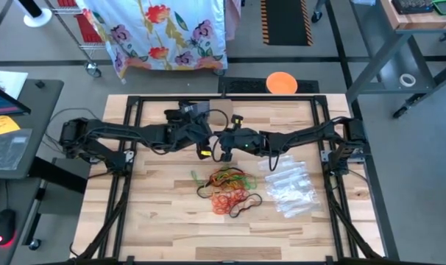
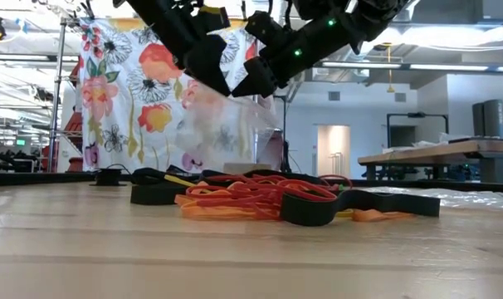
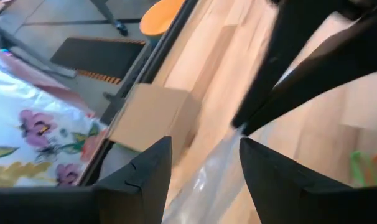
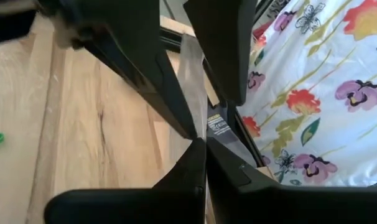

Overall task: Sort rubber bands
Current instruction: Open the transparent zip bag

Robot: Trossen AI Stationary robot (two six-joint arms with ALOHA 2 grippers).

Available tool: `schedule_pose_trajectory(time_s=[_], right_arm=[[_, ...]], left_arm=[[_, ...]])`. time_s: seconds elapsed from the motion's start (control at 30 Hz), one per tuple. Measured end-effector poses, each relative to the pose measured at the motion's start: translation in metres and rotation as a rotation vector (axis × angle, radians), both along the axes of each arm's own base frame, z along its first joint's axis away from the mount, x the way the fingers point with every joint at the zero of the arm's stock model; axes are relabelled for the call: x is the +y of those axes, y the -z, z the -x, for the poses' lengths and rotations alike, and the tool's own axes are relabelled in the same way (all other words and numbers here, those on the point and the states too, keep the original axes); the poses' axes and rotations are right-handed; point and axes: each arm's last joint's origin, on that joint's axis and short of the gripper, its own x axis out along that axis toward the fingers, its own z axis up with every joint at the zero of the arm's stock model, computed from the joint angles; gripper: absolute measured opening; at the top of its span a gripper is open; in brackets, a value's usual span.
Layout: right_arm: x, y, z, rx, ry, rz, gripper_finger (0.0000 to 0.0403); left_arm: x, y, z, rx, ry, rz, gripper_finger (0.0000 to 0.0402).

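Overhead, right hand [image 4: 201,146] pinched on clear bag [image 4: 191,68], left hand [image 3: 204,171] agape around it

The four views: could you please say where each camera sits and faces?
High: overhead, looking straight down on the table; both arms, rubber bands show.
Low: tabletop height, facing the floral cloth; both arms enter from above.
Left wrist: looks past the open left gripper, around a clear bag.
Right wrist: looks past the shut right gripper pinching that bag.
Shared: both wrist views show the bag.
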Motion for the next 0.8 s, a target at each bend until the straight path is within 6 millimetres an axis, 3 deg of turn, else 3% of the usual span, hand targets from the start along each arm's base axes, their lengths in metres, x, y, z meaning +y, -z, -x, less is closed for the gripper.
schedule_pose_trajectory(time_s=[0.5, 0.6, 0.73, 0.8], right_arm=[[-0.0002, 0.0009, 0.0004, -0.01, 0.019, -0.033, 0.0], [-0.0027, 0.0006, 0.0008, -0.012, 0.041, -0.026, 0.0], [-0.0041, -0.0005, 0.0006, -0.025, 0.053, -0.022, 0.0], [-0.0041, -0.0015, 0.0002, -0.037, 0.054, -0.022, 0.0]], left_arm=[[-0.0007, -0.0021, 0.004, 0.01, -0.075, -0.062, 0.0169], [-0.0041, -0.0017, 0.004, 0.006, -0.067, -0.048, 0.0126], [-0.0062, 0.0002, 0.0047, 0.024, -0.036, -0.019, 0.0026], [-0.0067, 0.0011, 0.005, 0.029, -0.02, 0.003, 0.0012]])
